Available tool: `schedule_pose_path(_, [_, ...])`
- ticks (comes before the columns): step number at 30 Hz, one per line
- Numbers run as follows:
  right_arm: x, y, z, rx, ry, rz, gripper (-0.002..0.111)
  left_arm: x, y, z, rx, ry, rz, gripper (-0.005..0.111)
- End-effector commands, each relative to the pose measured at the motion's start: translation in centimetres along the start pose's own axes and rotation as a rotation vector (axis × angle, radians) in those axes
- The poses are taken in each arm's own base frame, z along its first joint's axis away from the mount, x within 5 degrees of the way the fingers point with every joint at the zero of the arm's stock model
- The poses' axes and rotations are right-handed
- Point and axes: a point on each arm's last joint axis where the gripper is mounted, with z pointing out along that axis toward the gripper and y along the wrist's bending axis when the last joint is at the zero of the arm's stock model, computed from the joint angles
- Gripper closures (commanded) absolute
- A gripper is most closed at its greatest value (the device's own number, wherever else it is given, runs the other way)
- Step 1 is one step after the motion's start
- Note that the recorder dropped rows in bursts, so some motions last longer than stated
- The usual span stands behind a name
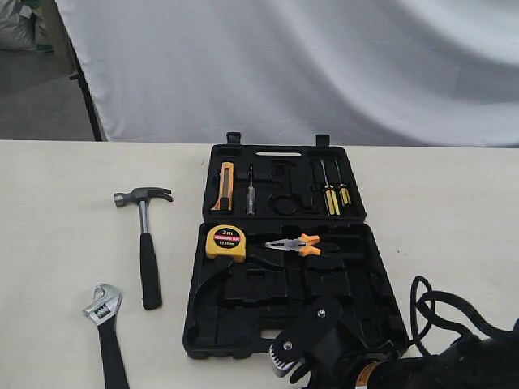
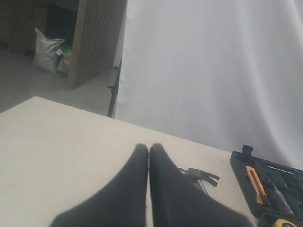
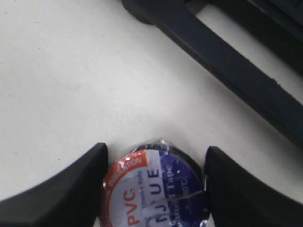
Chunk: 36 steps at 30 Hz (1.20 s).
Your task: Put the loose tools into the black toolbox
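The claw hammer (image 1: 144,235) lies on the table left of the open black toolbox (image 1: 195,324); its head also shows past my left gripper's fingers (image 2: 201,176). The adjustable wrench (image 1: 104,324) lies at the front left, its shaft running off the view's edge. My left gripper (image 2: 149,147) is shut and empty, held above the table, and is not in the exterior view. My right gripper (image 3: 155,153) sits low at the toolbox's front edge (image 3: 227,66), its fingers pressed against both sides of a roll of PVC tape (image 3: 156,189) resting on the table.
In the toolbox lie a yellow tape measure (image 1: 226,241), orange-handled pliers (image 1: 296,245), an orange knife (image 1: 224,186) and yellow screwdrivers (image 1: 332,194). A black cable (image 1: 430,312) loops at the front right. A white cloth backdrop (image 1: 284,65) hangs behind the table.
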Motion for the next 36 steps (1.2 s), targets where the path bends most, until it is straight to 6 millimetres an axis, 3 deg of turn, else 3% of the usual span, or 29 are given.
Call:
schedule_pose_path(1, [0.3,-0.1,0.0,-0.002,0.027,0.004,0.075,-0.2,0.1,0.0,-0.021,-0.02,0.0,0.106])
schedule_pose_path(9, [0.2,-0.1,0.0,-0.002,0.025,0.006,0.109,-0.2,0.1,0.0,-0.021,-0.02,0.0,0.106])
schedule_pose_path(17, [-0.7,0.0,-1.4,-0.009,-0.043,0.021,0.109,-0.2,0.1,0.0,-0.021,-0.02,0.0,0.106])
schedule_pose_path(23, [-2.1,0.0,-4.4,-0.026,-0.165,0.024,0.109,-0.2,0.1,0.0,-0.021,-0.02,0.0,0.106])
schedule_pose_path(28, [-4.2,-0.3,-7.6,-0.009,-0.409,0.027,0.109,-0.2,0.1,0.0,-0.021,-0.02,0.0,0.106])
schedule_pose_path(31, [-5.1,-1.5,-8.8,0.026,-0.488,0.066,0.109,-0.2,0.1,0.0,-0.021,-0.02,0.0,0.106])
schedule_pose_path(36, [-7.7,-5.8,-9.6,0.123,-0.49,0.2,0.109,-0.2,0.1,0.0,-0.021,-0.02,0.0,0.106])
